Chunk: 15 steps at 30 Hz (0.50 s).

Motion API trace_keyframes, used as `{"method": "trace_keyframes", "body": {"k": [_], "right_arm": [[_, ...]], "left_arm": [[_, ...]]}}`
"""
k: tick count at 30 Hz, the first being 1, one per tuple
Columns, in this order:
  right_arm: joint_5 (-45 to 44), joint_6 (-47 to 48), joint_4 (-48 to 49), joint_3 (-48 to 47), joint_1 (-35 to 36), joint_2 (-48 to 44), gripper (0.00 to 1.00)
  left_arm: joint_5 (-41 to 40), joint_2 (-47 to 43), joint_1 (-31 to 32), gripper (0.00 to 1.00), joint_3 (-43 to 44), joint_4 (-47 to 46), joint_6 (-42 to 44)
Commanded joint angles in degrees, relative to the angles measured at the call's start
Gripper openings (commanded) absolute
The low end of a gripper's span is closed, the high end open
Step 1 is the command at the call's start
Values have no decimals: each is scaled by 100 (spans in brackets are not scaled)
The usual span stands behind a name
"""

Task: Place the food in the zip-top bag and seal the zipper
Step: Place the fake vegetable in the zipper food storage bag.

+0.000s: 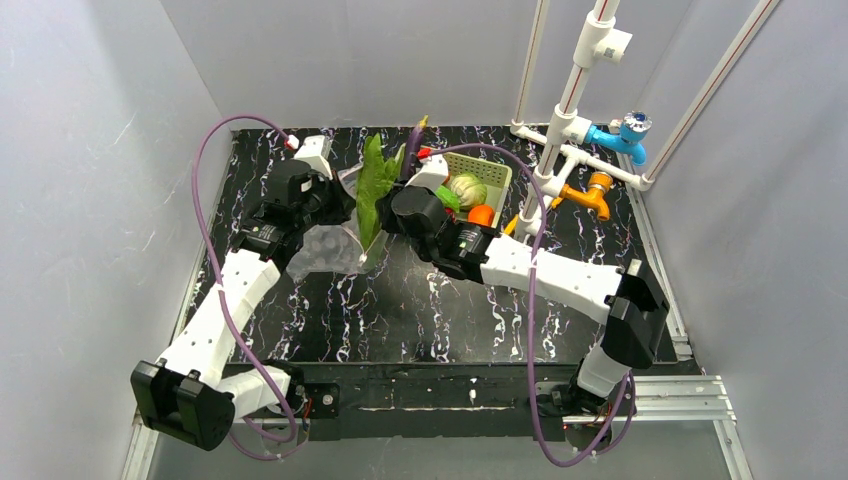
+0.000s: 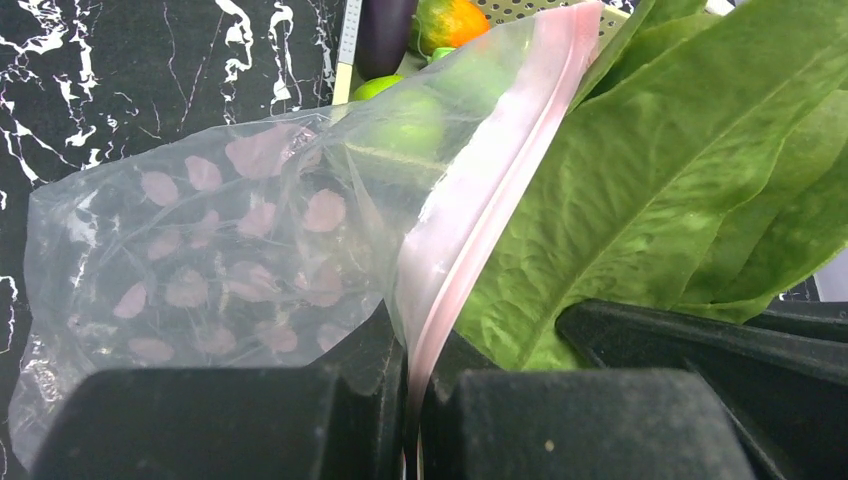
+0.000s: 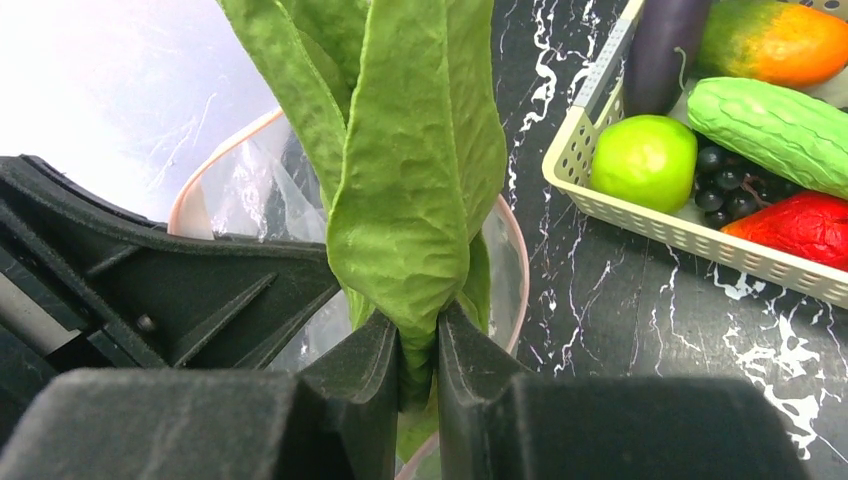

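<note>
Clear, crinkly plastic is sagging onto the left of the dark marbled table [image 1: 420,310]: this is the zip-top bag [image 2: 230,250], printed with pinkish spots, and its mouth is being held up. The left gripper [image 2: 412,400] is pinching fully closed on the pink zipper [image 2: 500,170], gripping one lip so that the opening is facing right and upward.

Just right of that lip the big green leaves [image 3: 410,180] are standing nearly upright, their long axis running from the high tips down to the stem end. The right gripper [image 3: 418,370] is clamping narrowly on the bunch near that stem. The pink rim is curving round behind the stalk, so the stem end is apparently sitting at or just inside the mouth.

By my judgement the coming move is hinging on this: the bag is lying below and left of the leaves, so the right arm is needing to push down along their length.

Further right the cream basket [image 3: 640,215] is holding the green apple [image 3: 645,160], cucumber [image 3: 775,120], mango [image 3: 770,40], dark purple piece [image 3: 665,50] and small red piece [image 3: 795,225]. Beyond it a white pipe frame [image 1: 570,110] is standing against pale grey walls [image 1: 90,150], which are closing in the table.
</note>
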<state>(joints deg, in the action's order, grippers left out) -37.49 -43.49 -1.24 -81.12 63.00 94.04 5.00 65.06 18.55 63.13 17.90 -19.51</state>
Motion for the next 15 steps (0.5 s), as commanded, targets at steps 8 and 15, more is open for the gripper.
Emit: {"method": "trace_keyframes", "body": {"k": [8,15], "right_arm": [[1684,1121,-1398,-970,63,115,28],[2082,1477,-2203,-1257,0,-196,49]], "left_arm": [[293,22,11,0,31,-286,52],[330,-43,10,0,21,-316,6]]}}
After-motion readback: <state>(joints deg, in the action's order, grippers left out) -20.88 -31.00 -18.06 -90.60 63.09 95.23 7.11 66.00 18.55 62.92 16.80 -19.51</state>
